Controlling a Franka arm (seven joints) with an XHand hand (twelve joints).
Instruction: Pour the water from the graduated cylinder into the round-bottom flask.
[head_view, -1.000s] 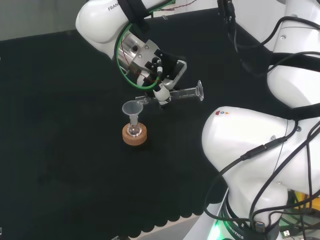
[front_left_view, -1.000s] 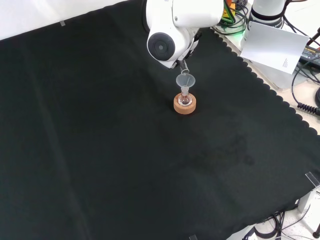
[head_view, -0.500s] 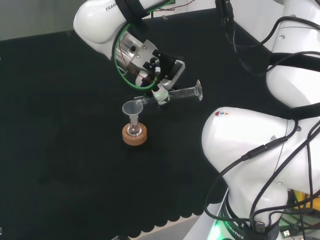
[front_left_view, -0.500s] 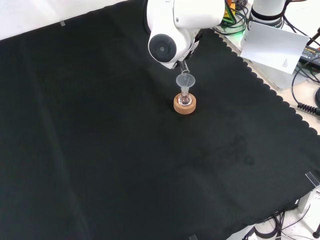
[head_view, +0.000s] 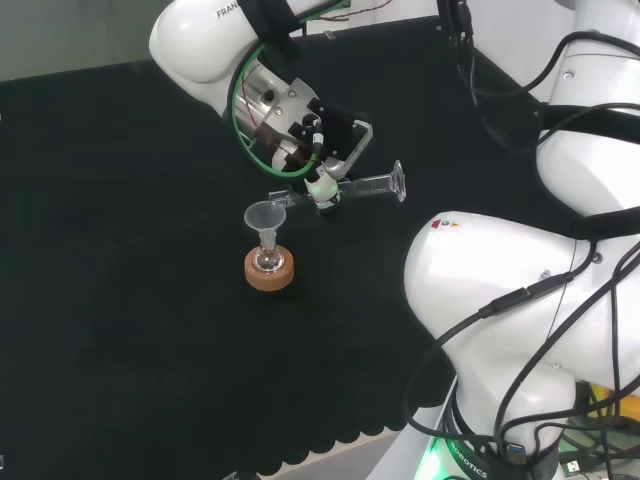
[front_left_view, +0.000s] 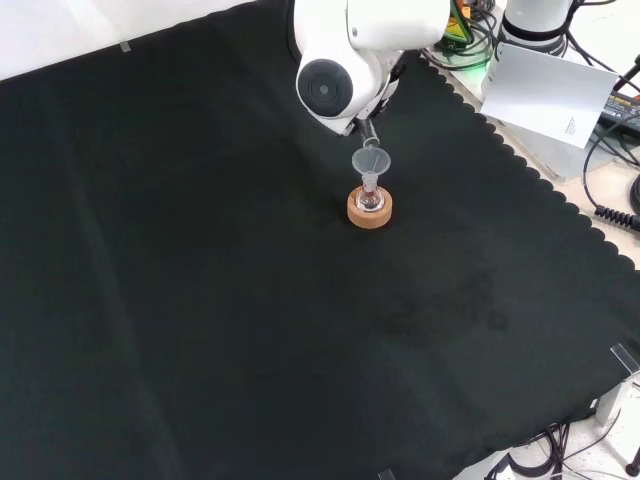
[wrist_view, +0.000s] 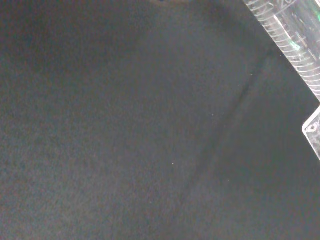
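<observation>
- Robot hand (head_view: 318, 140): in the head view its fingers are curled round the graduated cylinder (head_view: 352, 186), holding it tipped to nearly horizontal above the table (head_view: 120, 300).
- Graduated cylinder: its foot points to the right in the head view; its mouth end lies just above the rim of the funnel (head_view: 265, 215). Its contents cannot be made out.
- Funnel: seated in the neck of the round-bottom flask (head_view: 267, 260), which rests upright on a cork ring (head_view: 269, 272).
- Flask contents: the bulb looks clear; a liquid level cannot be told.
- Front view: a white arm link (front_left_view: 345, 60) stands before the robot hand; funnel (front_left_view: 371, 162), flask and cork ring (front_left_view: 369, 208) sit just below it.
- Wrist view: the cylinder's graduated wall (wrist_view: 295, 40) crosses one corner over black cloth.
</observation>
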